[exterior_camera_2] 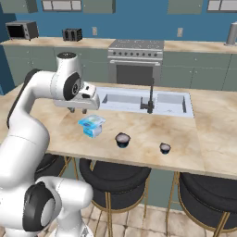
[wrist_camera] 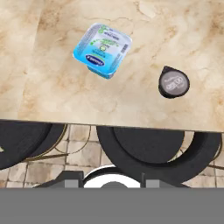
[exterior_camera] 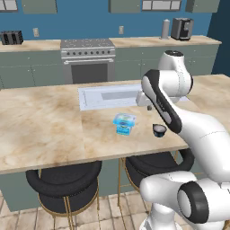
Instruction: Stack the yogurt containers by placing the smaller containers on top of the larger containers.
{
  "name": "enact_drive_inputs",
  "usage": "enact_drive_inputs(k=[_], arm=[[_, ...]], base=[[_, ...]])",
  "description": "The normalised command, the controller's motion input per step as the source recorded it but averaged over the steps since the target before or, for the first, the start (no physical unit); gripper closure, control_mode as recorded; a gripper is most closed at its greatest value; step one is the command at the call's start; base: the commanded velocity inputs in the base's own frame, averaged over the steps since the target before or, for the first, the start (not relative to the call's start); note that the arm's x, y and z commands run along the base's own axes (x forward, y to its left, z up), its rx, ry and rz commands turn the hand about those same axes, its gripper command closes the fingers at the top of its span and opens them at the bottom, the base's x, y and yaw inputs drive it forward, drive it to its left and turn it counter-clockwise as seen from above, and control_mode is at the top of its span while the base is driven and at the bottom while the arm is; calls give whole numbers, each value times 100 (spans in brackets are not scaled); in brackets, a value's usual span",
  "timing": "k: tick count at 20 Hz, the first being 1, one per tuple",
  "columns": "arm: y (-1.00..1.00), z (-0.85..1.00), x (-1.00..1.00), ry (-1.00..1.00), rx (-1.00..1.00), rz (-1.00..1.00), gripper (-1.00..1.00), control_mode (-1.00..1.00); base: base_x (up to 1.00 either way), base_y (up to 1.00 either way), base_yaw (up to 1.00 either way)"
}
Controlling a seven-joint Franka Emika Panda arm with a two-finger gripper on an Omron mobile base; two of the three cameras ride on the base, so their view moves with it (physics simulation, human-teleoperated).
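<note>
Nothing is stacked yet, so you have the whole job ahead of you. Your pincer [exterior_camera_2: 77, 110] hangs high above the marble island counter [exterior_camera: 40, 130], carrying nothing; the pictures don't let you tell how far apart its jaws stand.

Nearest to it, below and a little ahead, sits the blue yogurt tub [wrist_camera: 102, 50], squat and squarish with a printed pale lid, flat on the counter near its front edge. Its lid is bare: nothing rests on it.

Farther out along the counter from the pincer stands the small dark cup [wrist_camera: 173, 82] with its pale top, upright, set apart from the tub with bare marble between them. In the right base view a second small dark cup [exterior_camera_2: 165, 148] stands farther on again, well apart from both.

Judging from this, what's left for you is to descend on the dark cup, grip it, carry it over the tub and set it on the lid, then stack the second dark cup too. The round cup on a flat lid should sit steadily if you centre it.
</note>
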Motion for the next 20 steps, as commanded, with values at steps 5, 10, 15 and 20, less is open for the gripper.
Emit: enact_drive_inputs(k=[5, 10, 15, 20], arm=[[-13, 0, -9, -1, 0, 0, -100, -100], [-26, -2, -19, 0, 2, -1, -100, -100], [-38, -15, -24, 0, 12, -5, -100, -100], [-21, -18, -7, 1, 13, -8, -100, -100]], base=[[0, 0, 0], [0, 0, 0], [0, 0, 0], [0, 0, 0]])
